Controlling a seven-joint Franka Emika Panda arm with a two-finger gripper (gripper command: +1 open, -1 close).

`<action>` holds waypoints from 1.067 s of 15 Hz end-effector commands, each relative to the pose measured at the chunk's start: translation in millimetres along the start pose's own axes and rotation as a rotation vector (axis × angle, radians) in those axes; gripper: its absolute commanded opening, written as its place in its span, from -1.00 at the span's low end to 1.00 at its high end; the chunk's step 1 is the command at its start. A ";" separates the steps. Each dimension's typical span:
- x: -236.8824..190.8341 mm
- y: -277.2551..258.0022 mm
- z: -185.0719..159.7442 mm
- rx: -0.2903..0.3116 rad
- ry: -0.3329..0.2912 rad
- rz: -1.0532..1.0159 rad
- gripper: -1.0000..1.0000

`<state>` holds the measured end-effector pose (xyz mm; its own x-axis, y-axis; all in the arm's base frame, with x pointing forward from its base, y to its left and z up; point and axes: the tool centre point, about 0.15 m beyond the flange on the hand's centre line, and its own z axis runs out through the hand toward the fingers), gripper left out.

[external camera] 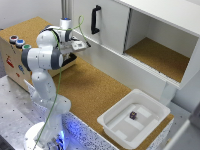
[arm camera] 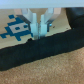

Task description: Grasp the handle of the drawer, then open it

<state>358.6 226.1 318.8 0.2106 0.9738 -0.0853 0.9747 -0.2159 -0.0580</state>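
Observation:
The drawer (external camera: 12,62) is the light-brown wooden box front at the exterior view's left, under red, blue and green buttons. Its black bar handle (external camera: 68,61) shows partly behind my arm. In the wrist view the handle (arm camera: 35,52) is a thick black bar running across the drawer front (arm camera: 65,30). My gripper (arm camera: 40,36) hangs right over the bar, and the fingers (arm camera: 34,27) stand close together with only a thin gap. Their tips meet the bar's near edge. They do not pinch it. In the exterior view the gripper (external camera: 75,50) is mostly hidden by the wrist.
A large white cabinet (external camera: 150,30) with an upright black door handle (external camera: 95,20) stands behind, its right compartment open. A white tray (external camera: 112,122) holding a small dark object (external camera: 133,115) sits on the cork top at the exterior view's lower right. A blue pixel sticker (arm camera: 17,27) marks the drawer front.

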 end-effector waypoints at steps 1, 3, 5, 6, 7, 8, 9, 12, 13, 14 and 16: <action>-35.8 -5.3 -4.8 -0.073 0.059 -0.022 -1.00; -41.9 -0.3 -5.6 -0.085 0.058 -0.009 -1.00; -50.1 3.5 -3.7 -0.087 0.048 0.010 -1.00; -54.5 5.0 -2.4 -0.091 0.037 0.018 -1.00; -59.3 6.3 -0.8 -0.092 0.028 0.027 -1.00; -63.3 7.8 0.8 -0.097 0.020 0.037 -1.00; -65.5 9.0 0.0 -0.097 0.018 0.047 -1.00; -47.7 6.3 -25.6 -0.113 0.091 0.055 -1.00; -40.9 3.8 -38.2 -0.122 0.123 0.048 -1.00; -36.7 1.4 -47.0 -0.131 0.141 0.040 -1.00; -32.8 -3.4 -60.4 -0.145 0.152 0.021 -1.00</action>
<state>368.1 186.6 344.9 0.2581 0.9655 -0.0361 0.9661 -0.2574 0.0220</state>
